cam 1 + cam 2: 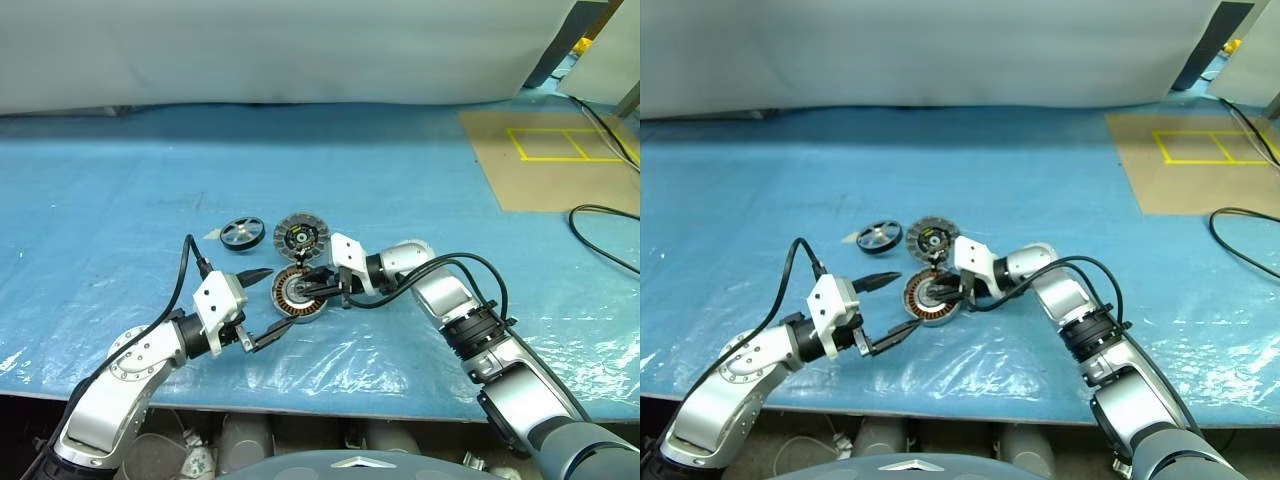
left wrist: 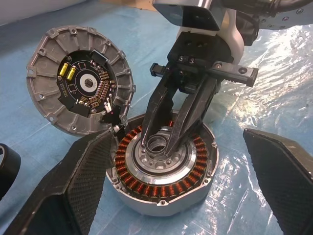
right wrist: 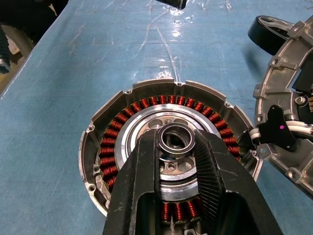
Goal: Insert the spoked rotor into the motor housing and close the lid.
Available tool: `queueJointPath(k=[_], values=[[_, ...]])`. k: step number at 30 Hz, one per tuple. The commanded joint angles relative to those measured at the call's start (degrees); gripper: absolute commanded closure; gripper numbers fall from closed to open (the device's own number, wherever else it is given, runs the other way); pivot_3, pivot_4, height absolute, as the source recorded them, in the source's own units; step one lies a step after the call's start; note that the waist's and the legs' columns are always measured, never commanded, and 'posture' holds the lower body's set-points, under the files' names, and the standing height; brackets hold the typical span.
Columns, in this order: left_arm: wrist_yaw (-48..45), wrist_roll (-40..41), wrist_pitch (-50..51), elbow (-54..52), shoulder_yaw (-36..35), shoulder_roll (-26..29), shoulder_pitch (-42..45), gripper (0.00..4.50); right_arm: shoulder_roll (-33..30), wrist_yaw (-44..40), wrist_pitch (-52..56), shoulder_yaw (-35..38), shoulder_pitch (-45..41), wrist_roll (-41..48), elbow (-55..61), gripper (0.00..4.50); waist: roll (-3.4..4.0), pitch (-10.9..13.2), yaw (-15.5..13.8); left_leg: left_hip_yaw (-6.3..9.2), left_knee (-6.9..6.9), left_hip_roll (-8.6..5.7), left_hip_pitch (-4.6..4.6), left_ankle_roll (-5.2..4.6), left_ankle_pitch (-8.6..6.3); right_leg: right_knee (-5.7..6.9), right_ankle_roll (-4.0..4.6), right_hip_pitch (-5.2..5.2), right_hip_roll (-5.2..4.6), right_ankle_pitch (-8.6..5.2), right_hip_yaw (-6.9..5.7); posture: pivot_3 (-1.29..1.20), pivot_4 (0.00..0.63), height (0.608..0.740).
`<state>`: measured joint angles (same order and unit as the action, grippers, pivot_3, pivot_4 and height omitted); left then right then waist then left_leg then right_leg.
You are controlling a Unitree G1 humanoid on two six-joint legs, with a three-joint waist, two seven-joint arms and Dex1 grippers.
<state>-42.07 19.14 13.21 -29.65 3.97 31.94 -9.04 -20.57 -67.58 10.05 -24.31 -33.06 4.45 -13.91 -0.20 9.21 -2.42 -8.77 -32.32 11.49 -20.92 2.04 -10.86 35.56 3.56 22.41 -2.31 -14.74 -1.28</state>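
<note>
The motor housing (image 1: 292,308), a silver-rimmed disc with copper windings, lies on the blue sheet. My right gripper (image 3: 177,141) reaches in from the right and is shut on the silver ring at the housing's centre. My left gripper (image 1: 276,298) stands open at the housing's left side, one finger (image 2: 83,181) on each flank of it, not touching. The lid (image 1: 301,238) lies just behind the housing, ribbed face and black centre up, its edge against the housing's rim. The spoked rotor (image 1: 243,234) rests flat to the left of the lid.
The blue plastic sheet (image 1: 120,200) covers the table, and its front edge runs close under both arms. A brown board with yellow tape (image 1: 560,150) lies at the far right, with black cables (image 1: 600,215) next to it.
</note>
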Motion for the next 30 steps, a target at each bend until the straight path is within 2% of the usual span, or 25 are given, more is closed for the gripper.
queueJointPath(k=[1, 23, 25, 28, 30], values=[[-0.2, 0.6, -0.5, -0.8, -0.8, 0.0, 0.3, 0.0, -0.4, -0.8, -0.2, 0.3, -0.5, 0.0, 0.7, 3.84, 0.0, 0.0, 0.0, 0.0, 0.0, 0.0, 0.0, 0.0, 0.0, 0.0, 0.0, 0.0, 0.0, 0.0, 0.0, 0.0, 0.15, 0.74], [-0.2, -0.5, -2.0, 0.6, -0.1, -0.6, -0.8, 0.0, 0.5, -0.9, -2.4, -0.4, -1.1, -1.9, -1.1, 3.84, 0.0, 0.0, 0.0, 0.0, -0.02, 0.01, 0.02, -0.01, 0.0, 0.03, 0.0, -0.01, 0.0, 0.0, 0.0, 0.0, 0.15, 0.74], [-0.3, -0.5, -2.1, 0.7, -0.2, -0.6, -0.7, 0.0, 0.3, -1.5, -2.4, -0.5, -1.1, -2.0, -1.2, 3.13, 0.0, 0.0, 0.0, 0.0, -0.02, 0.01, 0.02, -0.01, 0.0, 0.03, 0.0, -0.01, 0.0, 0.0, 0.0, 0.0, 0.15, 0.74], [-0.3, -0.3, -2.0, 0.8, -0.4, -0.5, -0.4, 0.0, 0.3, -1.5, -2.4, -0.3, -1.2, -2.2, -1.4, 2.29, 0.0, 0.0, 0.0, 0.0, -0.03, 0.0, 0.02, -0.01, 0.0, 0.04, 0.0, -0.01, 0.0, 0.0, 0.0, 0.0, 0.15, 0.74], [-0.3, -0.3, -1.9, 0.9, -0.4, -0.5, -0.1, 0.0, 0.4, -1.2, -2.8, -0.1, -1.3, -2.4, -1.6, 2.29, 0.0, 0.0, 0.0, 0.0, -0.03, 0.01, 0.02, -0.01, 0.0, 0.04, 0.0, -0.01, 0.0, 0.0, 0.0, 0.0, 0.15, 0.74]])
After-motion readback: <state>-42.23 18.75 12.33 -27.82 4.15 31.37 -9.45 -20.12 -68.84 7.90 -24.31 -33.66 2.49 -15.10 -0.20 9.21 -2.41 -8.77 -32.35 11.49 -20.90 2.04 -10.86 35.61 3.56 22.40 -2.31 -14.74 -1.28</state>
